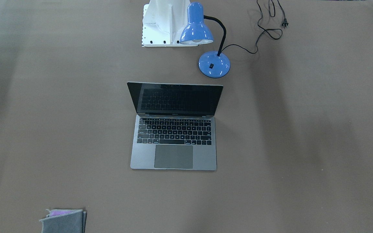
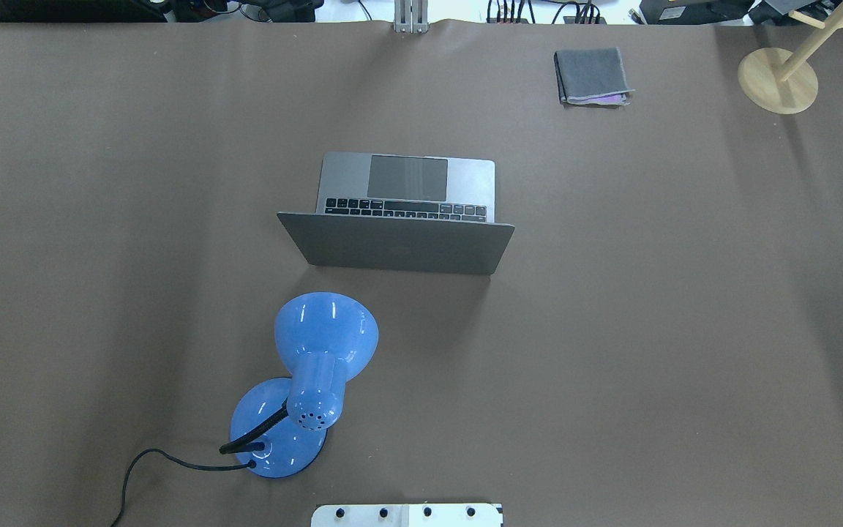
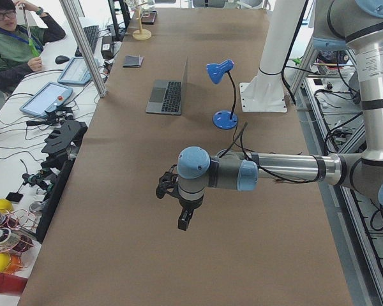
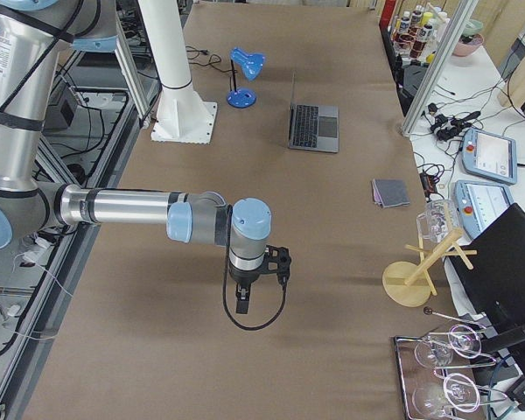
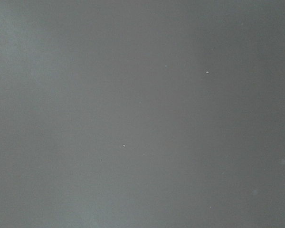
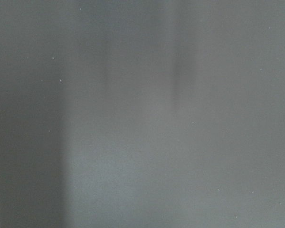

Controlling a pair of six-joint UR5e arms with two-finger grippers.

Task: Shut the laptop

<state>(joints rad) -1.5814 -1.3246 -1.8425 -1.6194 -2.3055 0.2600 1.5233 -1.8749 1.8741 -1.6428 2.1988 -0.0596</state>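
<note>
The grey laptop [image 1: 173, 157] stands open in the middle of the brown table, its black screen upright and its keyboard facing away from the robot. The overhead view shows the back of its lid [image 2: 399, 245]. It also shows in the exterior left view [image 3: 169, 95] and the exterior right view [image 4: 312, 124]. My left gripper [image 3: 185, 220] hangs over the table far from the laptop, seen only from the side. My right gripper [image 4: 241, 302] hangs likewise at the other end. I cannot tell whether either is open or shut. Both wrist views show only bare table.
A blue desk lamp [image 2: 319, 366] with a black cord [image 1: 264, 30] stands between the laptop and the robot's white base [image 1: 160, 22]. A folded grey cloth [image 2: 592, 75] lies at the far right. A wooden stand [image 2: 778, 79] stands at the far right corner.
</note>
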